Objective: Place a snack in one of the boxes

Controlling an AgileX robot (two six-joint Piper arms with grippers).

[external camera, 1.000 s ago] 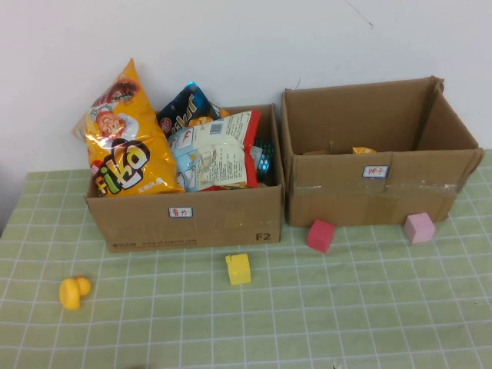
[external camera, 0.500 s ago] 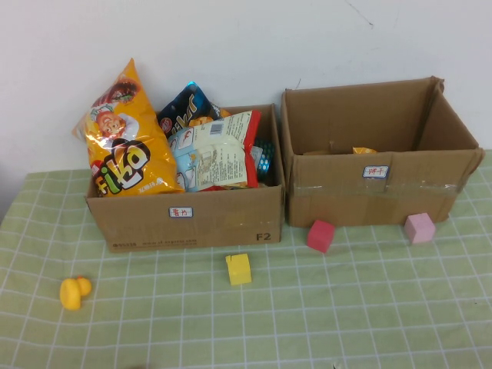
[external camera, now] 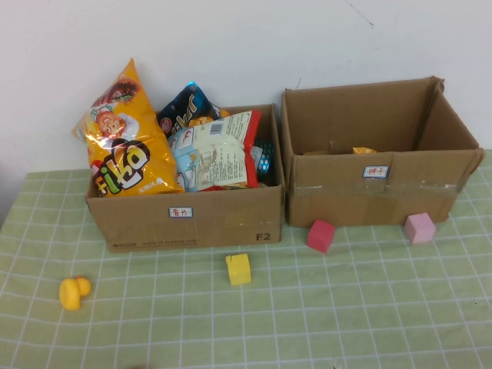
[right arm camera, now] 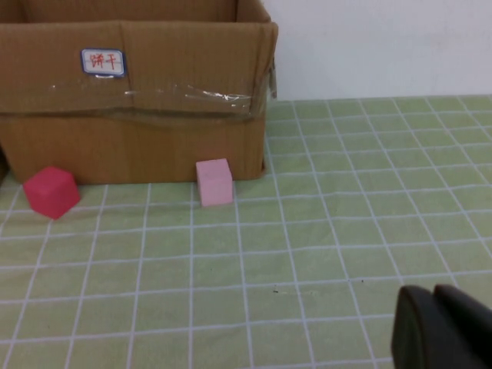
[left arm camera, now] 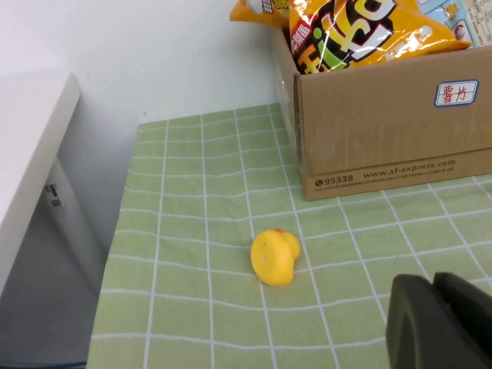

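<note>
The left cardboard box (external camera: pixel 184 217) holds several snack bags: an orange bag (external camera: pixel 123 138), a dark blue bag (external camera: pixel 184 108) and a pale bag with a red edge (external camera: pixel 215 150). The right cardboard box (external camera: pixel 377 192) holds something orange (external camera: pixel 364 150) low inside. My left gripper (left arm camera: pixel 435 323) is shut and empty, high over the cloth at the near left, in front of the left box (left arm camera: pixel 384 131). My right gripper (right arm camera: pixel 435 327) is shut and empty, high over the cloth at the near right, in front of the right box (right arm camera: pixel 138 100). Neither gripper shows in the high view.
On the green checked cloth lie a yellow rubber duck (external camera: pixel 74 291), also in the left wrist view (left arm camera: pixel 275 255), a yellow cube (external camera: pixel 238 269), a red cube (external camera: pixel 320 235) and a pink cube (external camera: pixel 419 227). The red cube (right arm camera: pixel 51 191) and pink cube (right arm camera: pixel 214 181) show in the right wrist view.
</note>
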